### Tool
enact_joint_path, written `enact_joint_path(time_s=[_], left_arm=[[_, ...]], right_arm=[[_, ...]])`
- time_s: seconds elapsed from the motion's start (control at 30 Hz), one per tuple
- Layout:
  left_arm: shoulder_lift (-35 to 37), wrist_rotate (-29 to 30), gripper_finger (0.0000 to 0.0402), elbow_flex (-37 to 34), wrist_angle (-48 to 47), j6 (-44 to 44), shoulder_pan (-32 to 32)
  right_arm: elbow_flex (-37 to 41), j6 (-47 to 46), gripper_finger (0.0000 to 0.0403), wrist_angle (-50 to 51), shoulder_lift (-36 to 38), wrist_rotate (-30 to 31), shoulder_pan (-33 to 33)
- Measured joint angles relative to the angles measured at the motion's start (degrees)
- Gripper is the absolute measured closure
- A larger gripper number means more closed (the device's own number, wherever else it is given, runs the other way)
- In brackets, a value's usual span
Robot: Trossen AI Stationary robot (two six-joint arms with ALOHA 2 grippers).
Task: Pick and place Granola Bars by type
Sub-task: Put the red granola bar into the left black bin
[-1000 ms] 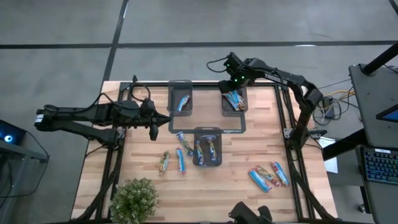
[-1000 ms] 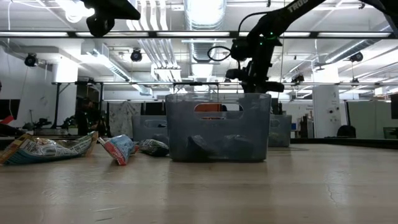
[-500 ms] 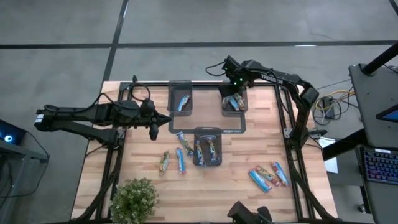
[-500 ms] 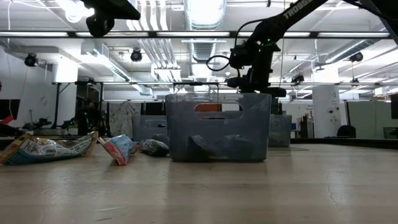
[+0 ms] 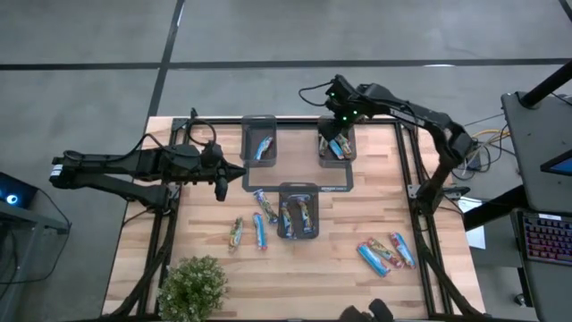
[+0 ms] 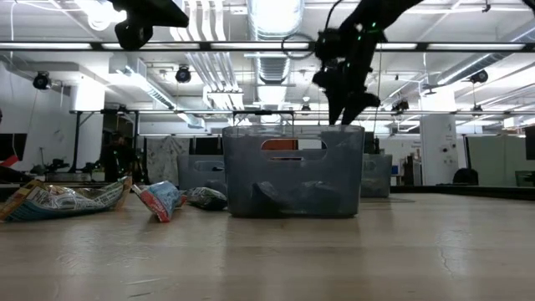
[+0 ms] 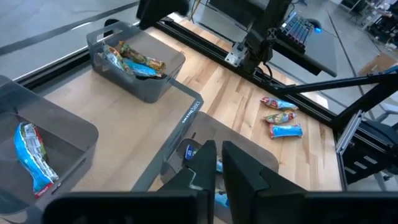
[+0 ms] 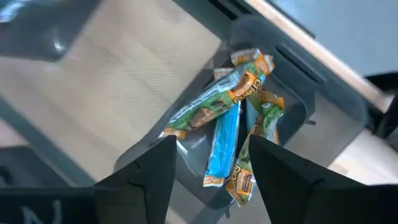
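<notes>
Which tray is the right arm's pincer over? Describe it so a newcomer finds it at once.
On the pale wooden table, three dark grey rectangular plastic trays form a triangle. Take the far tray on the right arm's side, directly under the right pincer. Its far-side twin holds one blue bar; this tray holds several green-and-orange wrapped granola bars piled together.

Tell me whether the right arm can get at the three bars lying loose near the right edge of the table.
Probably yes. The three bars lie in the open on bare table, nothing over them. The right gripper is open and empty above the far right tray, so it would just have to swing back toward that edge.
</notes>
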State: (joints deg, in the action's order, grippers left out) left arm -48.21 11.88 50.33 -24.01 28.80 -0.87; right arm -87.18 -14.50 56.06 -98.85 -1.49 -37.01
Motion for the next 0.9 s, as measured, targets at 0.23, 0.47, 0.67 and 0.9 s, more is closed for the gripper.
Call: enact_joint_path(time_s=[0.23,0.47,0.67,0.9], left_arm=[[-0.1,0.0,0.0333,0.0,0.0,0.2,0.0],[-0.1,0.0,0.0289,0.0,0.0,0.2,0.0],[-0.1,0.0,0.0267,0.0,0.0,-0.1,0.0],[-0.1,-0.4,0.0250,0.0,0.2,-0.6,0.0]], right_arm=[[0.0,3.9,0.0223,0.8,8.0,-0.1,3.8],[0.0,5.5,0.0224,1.8,15.3,-3.9,8.9],[0.0,5.7,0.0218,6.0,20.5,-8.0,14.4],[0.0,4.1,0.0218,8.9,25.9,-7.9,21.4]])
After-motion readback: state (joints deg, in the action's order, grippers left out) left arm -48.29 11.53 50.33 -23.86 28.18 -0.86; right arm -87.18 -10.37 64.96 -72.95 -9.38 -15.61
